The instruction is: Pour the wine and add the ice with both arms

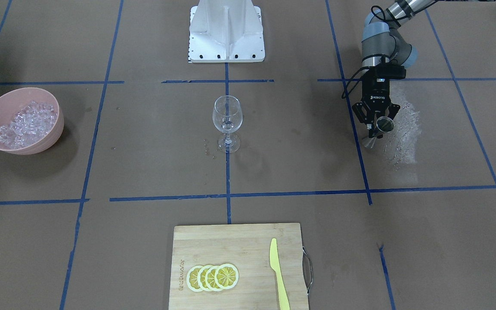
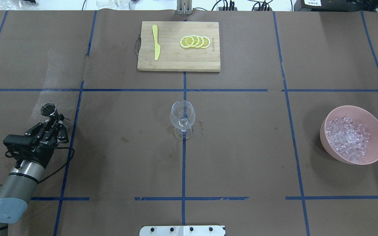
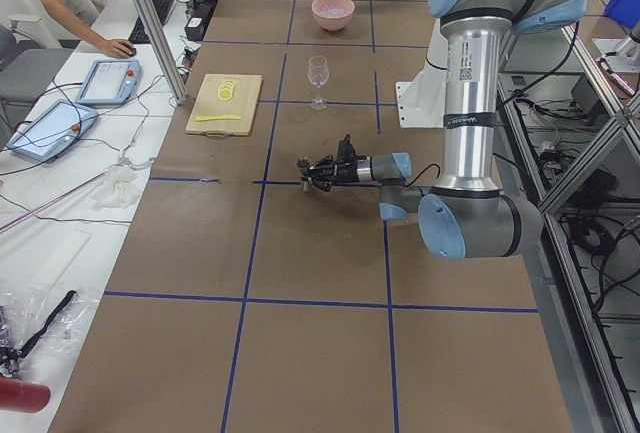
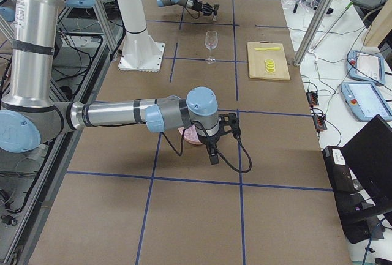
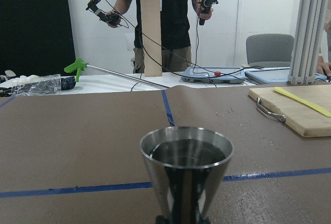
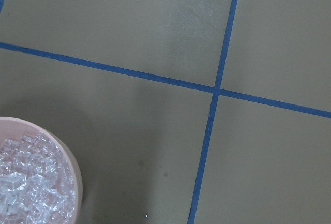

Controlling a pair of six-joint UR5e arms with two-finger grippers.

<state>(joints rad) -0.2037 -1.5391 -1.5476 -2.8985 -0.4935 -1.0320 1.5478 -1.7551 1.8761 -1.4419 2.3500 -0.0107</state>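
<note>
My left gripper [image 1: 378, 125] [image 2: 55, 118] is shut on a steel jigger [image 1: 381, 128] [image 5: 186, 169], held upright just above the table at my left side. Its inside looks dark, and I cannot tell whether it holds liquid. The wine glass [image 1: 227, 122] [image 2: 182, 119] stands at the table's centre with a little clear wine [image 2: 183, 123] at its bottom. The ice [image 1: 26, 122] [image 2: 348, 139] [image 6: 26, 182] is heaped in a pink bowl [image 1: 54, 129] [image 2: 377, 147] on my right. My right gripper [image 4: 212, 156] hangs to the right of that bowl, pointing down. It is open.
A wooden cutting board [image 2: 176, 62] at the far edge carries lemon slices [image 2: 195, 42] and a yellow knife [image 2: 156, 46]. A white smear [image 1: 403, 133] lies beside the jigger. Small drops dot the table around the glass's foot. A person [image 5: 160, 22] stands across the table.
</note>
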